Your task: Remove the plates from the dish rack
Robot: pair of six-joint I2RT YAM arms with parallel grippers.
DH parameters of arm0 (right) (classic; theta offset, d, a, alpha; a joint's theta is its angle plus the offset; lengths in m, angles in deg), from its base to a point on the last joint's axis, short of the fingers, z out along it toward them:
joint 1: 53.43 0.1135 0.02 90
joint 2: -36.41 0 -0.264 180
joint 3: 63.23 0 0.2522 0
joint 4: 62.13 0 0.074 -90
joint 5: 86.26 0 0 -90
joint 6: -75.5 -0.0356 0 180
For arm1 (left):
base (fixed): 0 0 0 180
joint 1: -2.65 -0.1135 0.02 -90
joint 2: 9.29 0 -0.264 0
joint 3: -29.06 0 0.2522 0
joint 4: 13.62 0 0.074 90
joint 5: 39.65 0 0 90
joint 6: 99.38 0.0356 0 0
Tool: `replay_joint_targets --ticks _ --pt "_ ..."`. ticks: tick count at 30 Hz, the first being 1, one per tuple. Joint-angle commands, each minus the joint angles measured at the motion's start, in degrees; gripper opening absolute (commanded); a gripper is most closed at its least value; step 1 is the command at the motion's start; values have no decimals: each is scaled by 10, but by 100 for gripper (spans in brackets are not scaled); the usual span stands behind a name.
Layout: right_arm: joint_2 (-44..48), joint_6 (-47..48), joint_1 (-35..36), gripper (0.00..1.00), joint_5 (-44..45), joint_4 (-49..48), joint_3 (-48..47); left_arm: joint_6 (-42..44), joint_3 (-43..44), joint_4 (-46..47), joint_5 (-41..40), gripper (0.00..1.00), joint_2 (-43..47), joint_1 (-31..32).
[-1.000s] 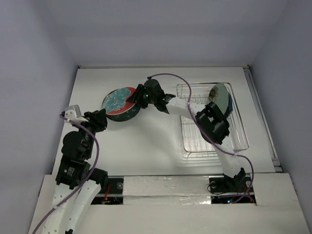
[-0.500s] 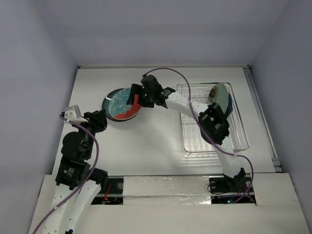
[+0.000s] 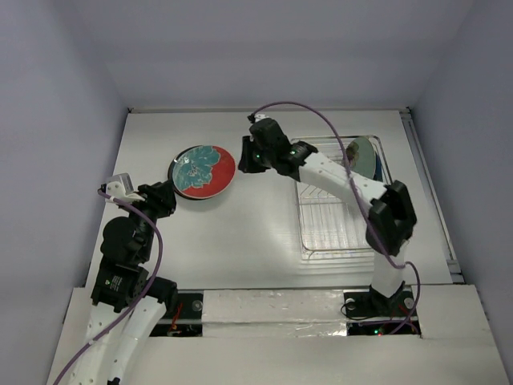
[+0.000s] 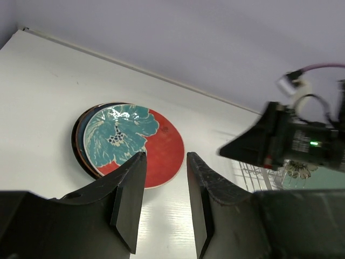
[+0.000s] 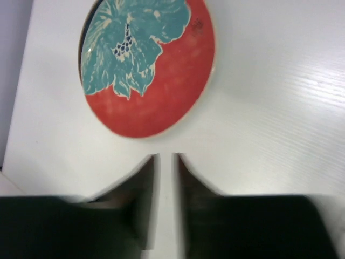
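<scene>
A red plate with a teal flower [image 3: 205,171] [image 4: 161,144] [image 5: 156,86] lies flat on top of a stack of darker plates [image 4: 80,141] at the table's back left. My right gripper [image 3: 247,156] [image 5: 165,157] hovers just right of that stack, its jaws narrowly parted with only bare table between them. Below the stack's left edge is my left gripper [image 3: 163,198] [image 4: 166,156], open and empty, pointing at the red plate. The chrome dish rack [image 3: 337,233] stands to the right. A pale mint plate [image 3: 362,156] stands on edge at its far end, with a dark one behind it.
The right arm [image 3: 345,180] stretches across the rack's far left corner. In the left wrist view its dark wrist housing [image 4: 291,143] fills the right side, above rack wires [image 4: 253,172]. Walls close the table at the back and both sides.
The right gripper let the red plate down flat onto the stack, opened wide, then drew back to the right with its jaws narrowed. The left arm has not moved.
</scene>
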Motion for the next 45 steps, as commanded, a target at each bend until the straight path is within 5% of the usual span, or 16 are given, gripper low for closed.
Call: replay_joint_targets --ticks 1,3,8,12,16,20,36,45 --pt "118 32 -1 12 96 -26 69 -2 -3 20 2 33 0 2" --pt "161 40 -7 0 145 -18 101 -2 -3 20 2 33 0 2" --pt "343 49 -33 0 306 52 227 -1 -3 20 2 33 2 2" --pt "457 13 -146 0 411 147 306 -1 -4 21 2 33 4 2" --pt "530 41 -228 45 402 144 364 -1 -4 22 2 33 4 2" --pt "524 68 -270 55 370 121 373 -2 -5 22 2 33 0 2" --pt "323 126 -316 34 341 92 284 -2 -4 22 2 33 -16 -3" --pt "363 147 -316 0 343 109 260 -2 -5 25 2 33 -19 -8"
